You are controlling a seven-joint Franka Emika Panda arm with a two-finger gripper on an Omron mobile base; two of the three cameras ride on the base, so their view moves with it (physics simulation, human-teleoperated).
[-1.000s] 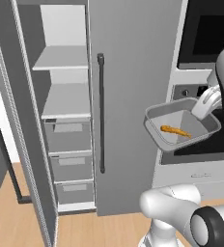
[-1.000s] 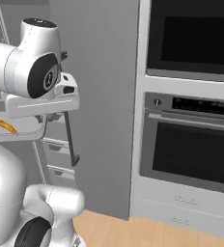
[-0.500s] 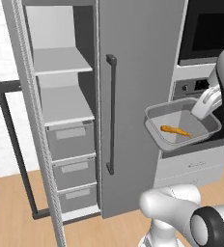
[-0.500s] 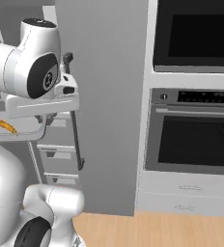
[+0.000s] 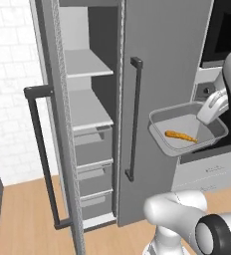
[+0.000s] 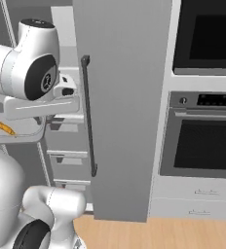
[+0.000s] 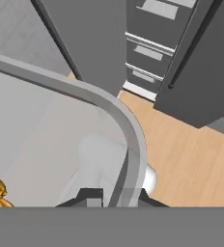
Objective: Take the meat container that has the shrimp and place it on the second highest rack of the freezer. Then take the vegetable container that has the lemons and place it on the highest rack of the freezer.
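Left base view: the tray (image 5: 187, 132) hangs in the air in front of the closed right-hand door, well apart from the open freezer (image 5: 90, 144), with the shrimp (image 5: 181, 136) lying loose on its floor. The gripper (image 7: 115, 195) is closed tight on the tray's rim, one fingertip either side of the wall, as the hand view confirms.

Risks noted. The hold is at one edge only, so the tray's weight hangs off the rim; a quick swing could tilt it and slide the shrimp out. The freezer opening is narrow, bounded by the open door (image 5: 53, 124) on one side and the closed door's edge on the other; a wide approach could catch the tray on either. The lower shelf (image 5: 90, 110) sits close under the top shelf (image 5: 85, 63), so entering too high could knock the tray against it.
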